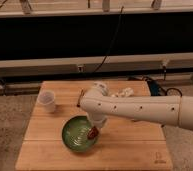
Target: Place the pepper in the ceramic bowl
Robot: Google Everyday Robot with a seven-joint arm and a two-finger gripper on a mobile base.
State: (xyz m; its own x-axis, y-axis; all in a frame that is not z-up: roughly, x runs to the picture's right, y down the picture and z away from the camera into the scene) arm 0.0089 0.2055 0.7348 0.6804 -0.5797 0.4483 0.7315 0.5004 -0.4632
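Note:
The green ceramic bowl stands on the wooden table, left of the middle and toward the front. My white arm reaches in from the right. My gripper points down over the bowl's right rim. It is shut on the small red pepper, which hangs at its tip just above the inside of the bowl at that rim.
A small white cup stands at the table's back left. A crumpled white object lies at the back, partly hidden behind my arm. Cables lie on the floor behind the table, below a dark wall.

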